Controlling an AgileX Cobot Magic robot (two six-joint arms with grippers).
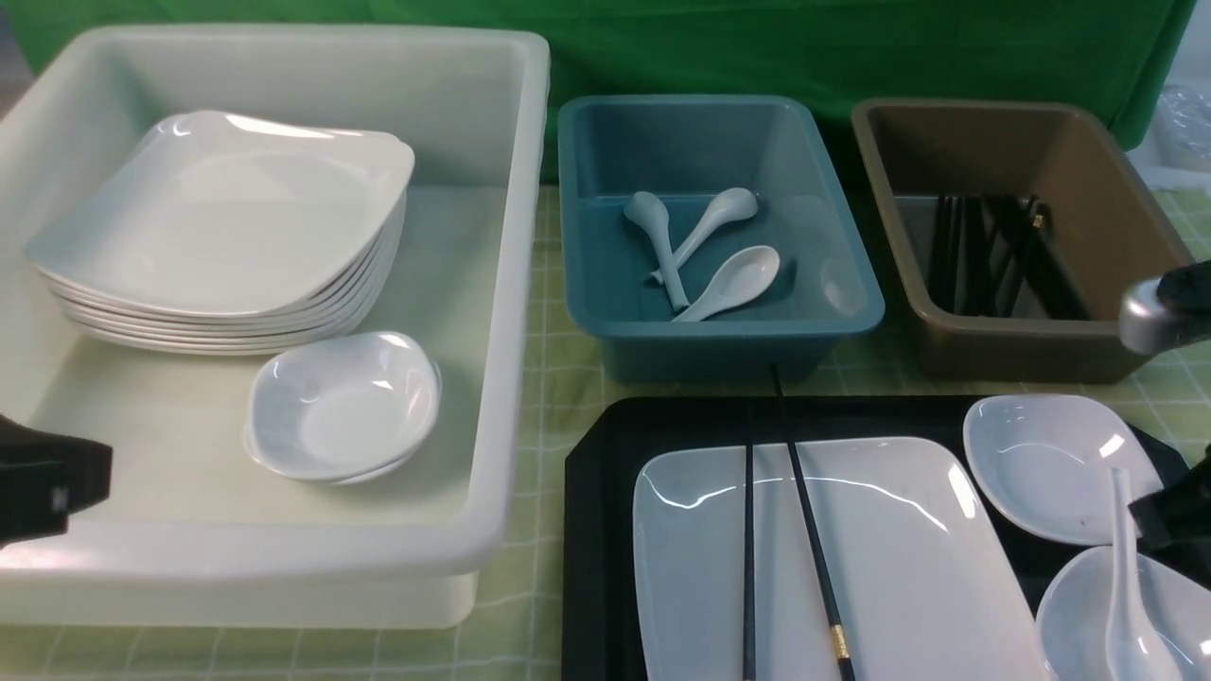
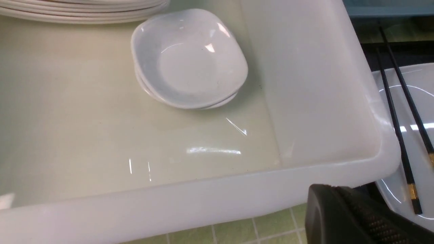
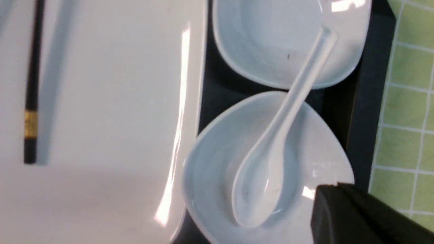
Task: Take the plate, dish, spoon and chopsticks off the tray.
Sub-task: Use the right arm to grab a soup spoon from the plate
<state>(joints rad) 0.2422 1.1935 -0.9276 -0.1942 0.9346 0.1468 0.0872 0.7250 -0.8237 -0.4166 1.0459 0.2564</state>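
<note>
Checked table [image 1: 539,605], white tub [image 1: 511,284], teal tub [image 1: 719,345], brown tub [image 1: 1003,355], tray [image 1: 605,492]

Backdrop: you have a green fabric backdrop [image 1: 851,47] hung across the far side, with faint folds in it. It meets the surface [image 1: 520,615] directly.
Surface: covered in a pale green checked cloth [image 1: 547,312] with thin white grid lines, lying flat.
Right edge, past the end of the backdrop: a pale crumpled shape [image 1: 1183,123], too blurred for you to identify.
Top left corner: a grey sliver [image 1: 8,47], also unidentifiable.
Light: bright and diffuse. Shadows on the cloth are soft-edged and short.
</note>
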